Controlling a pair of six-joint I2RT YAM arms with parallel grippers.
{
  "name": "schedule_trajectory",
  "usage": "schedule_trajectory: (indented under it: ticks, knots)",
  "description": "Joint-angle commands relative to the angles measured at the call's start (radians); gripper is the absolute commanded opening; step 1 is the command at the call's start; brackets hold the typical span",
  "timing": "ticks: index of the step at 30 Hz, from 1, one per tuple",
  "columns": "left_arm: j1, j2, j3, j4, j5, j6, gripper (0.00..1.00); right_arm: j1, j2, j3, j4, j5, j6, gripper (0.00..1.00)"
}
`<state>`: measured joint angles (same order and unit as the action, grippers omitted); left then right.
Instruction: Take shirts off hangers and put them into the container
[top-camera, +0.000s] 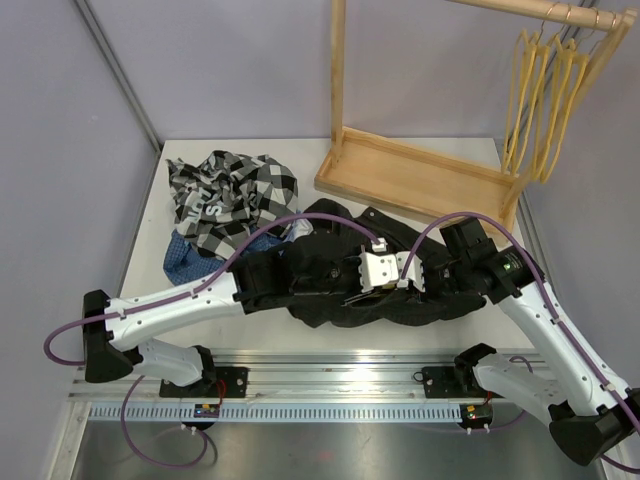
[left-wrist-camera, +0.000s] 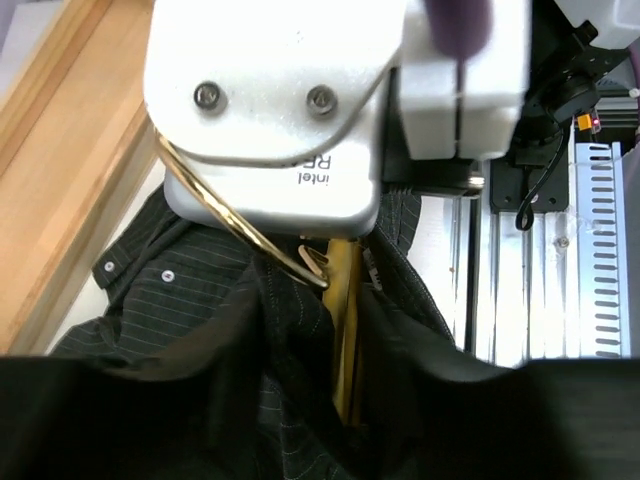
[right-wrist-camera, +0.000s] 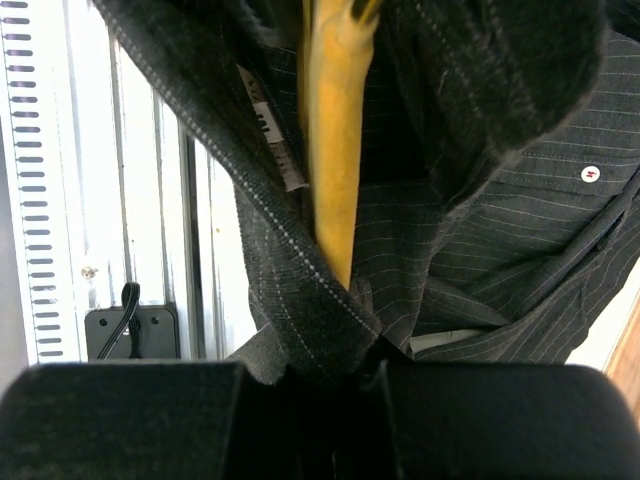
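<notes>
A black pinstriped shirt (top-camera: 320, 250) lies crumpled across the middle of the table with a yellow hanger (left-wrist-camera: 345, 320) still inside its collar. The hanger's metal hook (left-wrist-camera: 230, 215) curves out above the cloth. My left gripper (top-camera: 368, 288) comes in from the left. Its jaws (left-wrist-camera: 335, 420) stand round the hanger's bar and a fold of shirt. My right gripper (top-camera: 412, 288) meets it from the right and is shut (right-wrist-camera: 375, 390) on a fold of the black shirt (right-wrist-camera: 520, 230), just below the hanger's tip (right-wrist-camera: 335, 170). The container is out of view.
A black-and-white check shirt (top-camera: 232, 192) and a blue shirt (top-camera: 190, 258) lie heaped at the left. The wooden rack base (top-camera: 420, 178) and post (top-camera: 338, 70) stand behind, with several bare hangers (top-camera: 550, 90) on the rail (top-camera: 560, 12). The arms' mounting rail (top-camera: 340, 375) runs along the near edge.
</notes>
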<state>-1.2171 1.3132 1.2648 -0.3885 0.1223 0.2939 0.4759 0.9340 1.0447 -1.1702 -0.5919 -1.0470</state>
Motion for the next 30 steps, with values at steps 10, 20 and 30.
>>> schedule_trajectory:
  ticks: [10, 20, 30]
  knots:
    - [-0.002, 0.023, -0.044, 0.092, 0.057, 0.004, 0.46, 0.013, -0.02, 0.025, 0.032, -0.063, 0.001, 0.0]
    - [0.002, 0.034, -0.045, 0.094, 0.089, -0.001, 0.18, 0.013, -0.023, 0.017, 0.026, -0.078, -0.002, 0.0]
    - [0.008, 0.038, -0.047, 0.097, 0.135, -0.052, 0.22, 0.015, -0.02, 0.008, 0.004, -0.082, -0.024, 0.0]
